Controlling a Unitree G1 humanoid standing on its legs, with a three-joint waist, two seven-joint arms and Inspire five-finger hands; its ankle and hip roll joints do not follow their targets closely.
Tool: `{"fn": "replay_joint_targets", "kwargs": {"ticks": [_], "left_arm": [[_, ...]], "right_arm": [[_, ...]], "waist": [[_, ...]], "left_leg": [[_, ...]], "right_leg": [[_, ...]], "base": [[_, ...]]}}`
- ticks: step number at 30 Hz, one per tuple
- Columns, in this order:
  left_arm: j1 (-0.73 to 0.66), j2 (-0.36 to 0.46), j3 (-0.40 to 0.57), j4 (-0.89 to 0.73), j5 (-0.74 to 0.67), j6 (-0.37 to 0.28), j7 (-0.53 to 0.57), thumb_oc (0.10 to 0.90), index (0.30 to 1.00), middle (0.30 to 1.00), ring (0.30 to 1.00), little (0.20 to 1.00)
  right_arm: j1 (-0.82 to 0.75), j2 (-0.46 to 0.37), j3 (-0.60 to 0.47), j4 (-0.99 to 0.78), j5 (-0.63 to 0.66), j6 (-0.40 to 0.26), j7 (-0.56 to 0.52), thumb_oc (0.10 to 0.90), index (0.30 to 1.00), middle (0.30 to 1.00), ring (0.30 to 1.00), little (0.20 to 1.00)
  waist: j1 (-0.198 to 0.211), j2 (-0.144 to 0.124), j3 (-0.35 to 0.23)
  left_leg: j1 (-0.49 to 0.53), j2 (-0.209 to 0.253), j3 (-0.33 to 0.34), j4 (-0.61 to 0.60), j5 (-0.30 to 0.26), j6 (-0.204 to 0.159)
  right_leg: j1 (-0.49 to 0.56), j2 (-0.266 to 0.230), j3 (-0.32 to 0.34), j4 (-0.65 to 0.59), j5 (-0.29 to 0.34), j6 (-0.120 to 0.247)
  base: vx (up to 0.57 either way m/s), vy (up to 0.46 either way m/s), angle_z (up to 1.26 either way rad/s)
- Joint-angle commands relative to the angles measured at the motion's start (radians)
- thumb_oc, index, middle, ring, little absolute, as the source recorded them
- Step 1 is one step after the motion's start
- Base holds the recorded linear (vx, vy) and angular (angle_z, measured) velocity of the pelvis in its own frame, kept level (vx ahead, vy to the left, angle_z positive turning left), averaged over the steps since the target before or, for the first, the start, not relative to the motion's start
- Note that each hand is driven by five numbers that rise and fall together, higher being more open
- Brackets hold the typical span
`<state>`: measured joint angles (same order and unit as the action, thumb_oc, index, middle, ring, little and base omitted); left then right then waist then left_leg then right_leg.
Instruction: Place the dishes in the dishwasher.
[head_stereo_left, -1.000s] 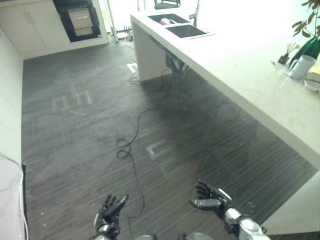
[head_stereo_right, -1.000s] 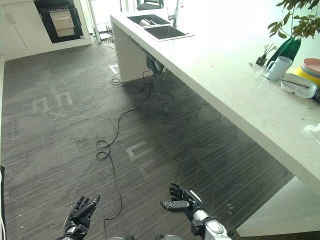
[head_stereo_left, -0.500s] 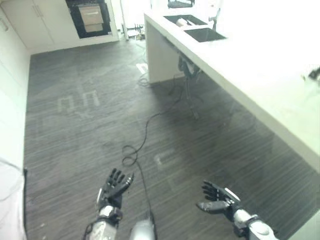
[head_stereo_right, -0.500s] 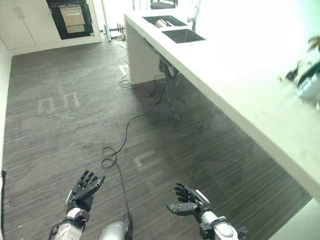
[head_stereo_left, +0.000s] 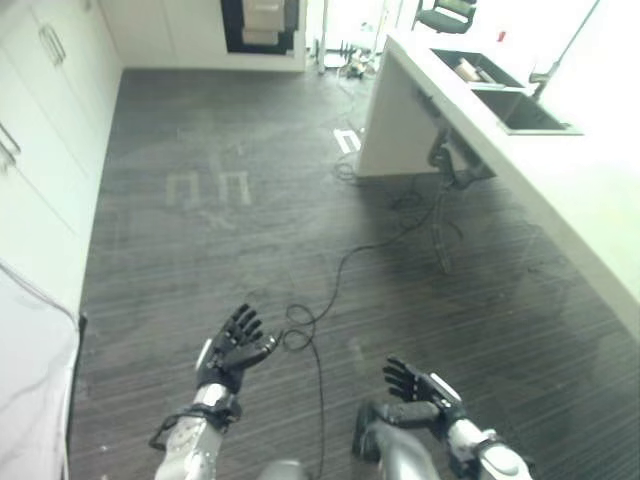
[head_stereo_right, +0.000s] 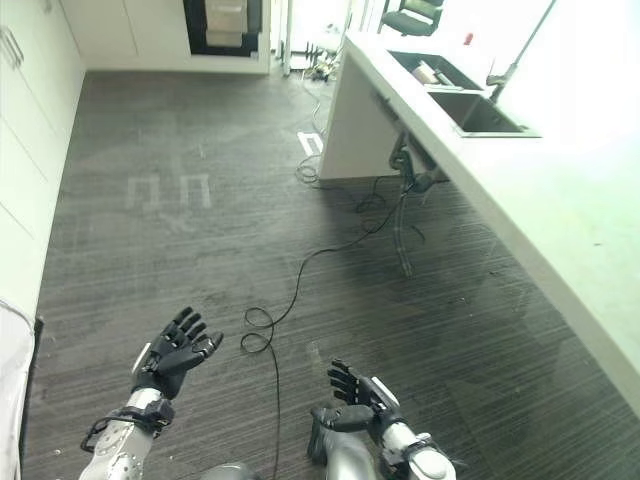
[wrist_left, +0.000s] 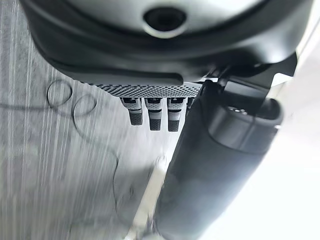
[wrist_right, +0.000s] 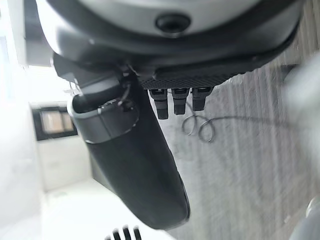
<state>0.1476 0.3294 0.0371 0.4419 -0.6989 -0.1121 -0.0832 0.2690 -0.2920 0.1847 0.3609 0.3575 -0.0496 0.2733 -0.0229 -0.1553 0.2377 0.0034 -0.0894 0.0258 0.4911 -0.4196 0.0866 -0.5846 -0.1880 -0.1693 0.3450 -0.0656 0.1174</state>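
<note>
Both the left hand and the right hand were spread and empty, well short of the dishwasher. Risk, as judged: arriving there with no dishes.

Dishes and dishwasher, far end of room.
Dishes sit in the sink basin; dishwasher, a dark opening in the white cabinets, well apart.
</note>
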Motion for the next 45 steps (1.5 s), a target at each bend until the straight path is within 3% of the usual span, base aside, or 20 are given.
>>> {"fn": "replay_joint_targets", "kwargs": {"ticks": [1,7,8,10,11,12,13,16,18,20,23,26,28,31,33,34,35,37,40,45], "left_arm": [[0.0,0.019,-0.064,-0.21,0.007,-0.1,-0.074,0.8,0.9,0.9,0.9,0.9],[0.021,0.004,-0.057,-0.256,-0.007,-0.094,-0.056,0.8,0.9,0.9,0.9,0.9],[0.024,0.001,-0.06,-0.261,-0.01,-0.094,-0.057,0.8,0.9,0.9,0.9,0.9],[0.035,-0.01,-0.074,-0.261,-0.024,-0.09,-0.065,0.8,0.9,0.9,0.9,0.9],[0.034,-0.015,-0.081,-0.262,-0.031,-0.087,-0.071,0.8,0.9,0.9,0.9,0.9],[0.041,-0.023,-0.086,-0.269,-0.031,-0.095,-0.074,0.8,0.9,0.9,0.9,0.9],[0.048,-0.022,-0.087,-0.273,-0.03,-0.102,-0.082,0.8,0.9,0.9,0.9,0.9],[0.051,-0.018,-0.082,-0.27,-0.059,-0.117,-0.09,0.8,0.9,0.9,0.9,0.9],[0.061,-0.017,-0.073,-0.288,-0.071,-0.11,-0.084,0.8,0.9,0.9,0.9,0.9],[0.065,-0.019,-0.077,-0.296,-0.074,-0.111,-0.085,0.8,0.9,0.9,0.9,0.9],[0.08,-0.035,-0.069,-0.301,-0.061,-0.121,-0.117,0.8,0.9,0.9,0.9,0.9],[0.075,-0.027,-0.065,-0.315,-0.047,-0.118,-0.122,0.8,0.9,0.9,0.9,0.9],[0.036,-0.001,-0.077,-0.327,-0.025,-0.098,-0.126,0.8,0.9,0.9,0.9,0.9],[0.008,0.028,-0.102,-0.331,0.002,-0.081,-0.141,0.8,0.9,0.9,0.9,0.9],[-0.004,0.041,-0.11,-0.319,0.018,-0.083,-0.154,0.8,0.9,0.9,0.9,0.9],[-0.006,0.044,-0.111,-0.32,0.024,-0.088,-0.156,0.8,0.9,0.9,0.9,0.9],[-0.002,0.044,-0.113,-0.332,0.036,-0.094,-0.144,0.8,0.9,0.9,0.9,0.9],[0.006,0.05,-0.105,-0.358,0.044,-0.093,-0.124,0.8,0.9,0.9,0.9,0.9],[0.017,0.072,-0.081,-0.392,0.031,-0.092,-0.129,0.8,0.9,0.9,0.9,0.9],[0.046,0.102,-0.066,-0.494,0.041,-0.133,-0.12,0.8,0.9,0.9,0.9,0.9]], "right_arm": [[-0.035,-0.067,-0.045,-0.118,0.026,-0.103,-0.014,0.8,0.9,0.9,0.9,0.9],[-0.072,-0.117,-0.053,-0.164,-0.04,-0.101,-0.055,0.8,0.9,0.9,0.9,0.9],[-0.075,-0.126,-0.057,-0.171,-0.048,-0.101,-0.054,0.8,0.9,0.9,0.9,0.9],[-0.08,-0.165,-0.074,-0.19,-0.088,-0.107,-0.047,0.8,0.9,0.9,0.9,0.9],[-0.083,-0.177,-0.077,-0.194,-0.079,-0.109,-0.039,0.8,0.9,0.9,0.9,0.9],[-0.082,-0.19,-0.082,-0.2,-0.069,-0.109,-0.02,0.8,0.9,0.9,0.9,0.9],[-0.08,-0.192,-0.086,-0.202,-0.075,-0.111,-0.012,0.8,0.9,0.9,0.9,0.9],[-0.1,-0.2,-0.066,-0.186,-0.098,-0.115,-0.022,0.8,0.9,0.9,0.9,0.9],[-0.109,-0.198,-0.053,-0.193,-0.104,-0.101,-0.022,0.8,0.9,0.9,0.9,0.9],[-0.101,-0.195,-0.051,-0.208,-0.109,-0.097,-0.022,0.8,0.9,0.9,0.9,0.9],[-0.066,-0.198,-0.061,-0.23,-0.123,-0.12,-0.014,0.8,0.9,0.9,0.9,0.9],[-0.065,-0.206,-0.07,-0.249,-0.109,-0.123,-0.007,0.8,0.9,0.9,0.9,0.9],[-0.037,-0.195,-0.091,-0.285,-0.084,-0.126,-0.003,0.8,0.9,0.9,0.9,0.9],[-0.041,-0.161,-0.084,-0.293,-0.099,-0.138,-0.037,0.8,0.9,0.9,0.9,0.9],[-0.058,-0.141,-0.077,-0.286,-0.084,-0.137,-0.049,0.8,0.9,0.9,0.9,0.9],[-0.063,-0.133,-0.072,-0.294,-0.081,-0.132,-0.048,0.8,0.9,0.9,0.9,0.9],[-0.07,-0.124,-0.062,-0.295,-0.086,-0.129,-0.043,0.8,0.9,0.9,0.9,0.9],[-0.08,-0.119,-0.044,-0.291,-0.089,-0.128,-0.041,0.8,0.9,0.9,0.9,0.9],[-0.074,-0.124,-0.044,-0.311,-0.073,-0.117,-0.032,0.8,0.9,0.9,0.9,0.9],[-0.041,-0.155,-0.066,-0.344,-0.036,-0.144,-0.024,0.8,0.9,0.9,0.9,0.9]], "waist": [[-0.042,0.081,-0.071],[-0.03,0.079,-0.126],[-0.028,0.086,-0.129],[-0.018,0.085,-0.133],[-0.013,0.066,-0.124],[0.006,0.038,-0.101],[0.017,0.034,-0.088],[0.045,0.051,-0.066],[0.049,0.087,-0.069],[0.05,0.136,-0.073],[0.064,0.157,-0.083],[0.064,0.151,-0.088],[0.052,0.132,-0.113],[0.039,0.106,-0.134],[0.023,0.127,-0.133],[0.017,0.155,-0.12],[0.01,0.175,-0.107],[0.008,0.173,-0.095],[-0.001,0.143,-0.077],[-0.03,0.083,-0.041]], "left_leg": [[-0.008,-0.014,-0.064,-0.191,0.164,-0.065],[0.084,0.002,-0.056,-0.191,0.109,-0.089],[0.101,0.013,-0.054,-0.191,0.141,-0.099],[0.167,0.048,-0.007,-0.191,0.418,-0.159],[0.119,0.059,0.032,-0.08,0.491,-0.179],[-0.026,0.034,0.048,0.156,0.529,-0.185],[-0.129,0.061,0.064,0.247,0.536,-0.185],[-0.185,0.104,0.114,0.096,0.513,-0.171],[-0.159,0.144,0.153,-0.191,0.524,-0.177],[-0.28,0.189,0.085,-0.191,0.434,-0.185],[-0.379,0.184,-0.007,-0.191,0.448,-0.206],[-0.365,0.178,-0.002,-0.191,0.417,-0.187],[-0.315,0.144,0.013,-0.191,0.372,-0.14],[-0.277,0.093,0.013,-0.191,0.346,-0.103],[-0.235,0.087,0.004,-0.191,0.327,-0.082],[-0.203,0.094,-0.006,-0.191,0.312,-0.07],[-0.169,0.091,-0.014,-0.191,0.299,-0.064],[-0.146,0.081,-0.011,-0.191,0.29,-0.066],[-0.11,0.074,0.001,-0.191,0.267,-0.078],[-0.014,0.036,0.031,-0.191,0.191,-0.093]], "right_leg": [[0.196,0.047,-0.016,-0.045,0.094,0.05],[0.306,0.068,-0.026,-0.045,0.087,0.006],[0.318,0.081,-0.028,-0.045,0.075,-0.007],[0.369,0.104,-0.015,-0.045,0.026,-0.046],[0.399,0.096,-0.008,-0.045,0.008,-0.062],[0.444,0.079,0.003,-0.045,-0.008,-0.079],[0.469,0.079,0.0,-0.045,-0.018,-0.088],[0.517,0.107,0.006,-0.045,-0.061,-0.086],[0.539,0.16,0.052,-0.045,-0.099,-0.067],[0.551,0.219,0.105,-0.045,-0.125,-0.055],[0.611,0.26,0.186,-0.045,-0.178,-0.059],[0.646,0.229,0.204,-0.045,-0.198,-0.04],[0.69,0.173,0.195,-0.045,-0.185,-0.004],[0.707,0.115,0.155,-0.045,0.0,0.051],[0.715,0.097,0.108,0.012,0.192,0.077],[0.639,0.098,0.079,0.182,0.225,0.074],[0.536,0.098,0.06,0.286,0.23,0.059],[0.48,0.093,0.01,0.233,0.174,0.035],[0.501,0.1,-0.073,-0.034,0.162,0.038],[0.282,0.006,-0.115,-0.045,0.125,0.064]], "base": [[0.44,-0.182,0.66],[0.39,-0.226,0.48],[0.43,-0.223,-0.57],[0.4,-0.247,-0.45],[0.28,-0.265,-0.49],[0.22,-0.256,-0.53],[0.19,-0.201,-0.43],[0.26,-0.041,-0.83],[0.4,0.184,-0.81],[0.45,0.28,-0.51],[0.45,0.228,-0.37],[0.38,0.249,-0.77],[0.48,0.253,-0.76],[0.35,0.14,0.02],[0.38,0.229,0.22],[0.29,0.263,0.13],[0.28,0.236,0.06],[0.29,0.07,-0.08],[0.32,-0.117,0.1],[0.42,-0.2,-0.28]]}}
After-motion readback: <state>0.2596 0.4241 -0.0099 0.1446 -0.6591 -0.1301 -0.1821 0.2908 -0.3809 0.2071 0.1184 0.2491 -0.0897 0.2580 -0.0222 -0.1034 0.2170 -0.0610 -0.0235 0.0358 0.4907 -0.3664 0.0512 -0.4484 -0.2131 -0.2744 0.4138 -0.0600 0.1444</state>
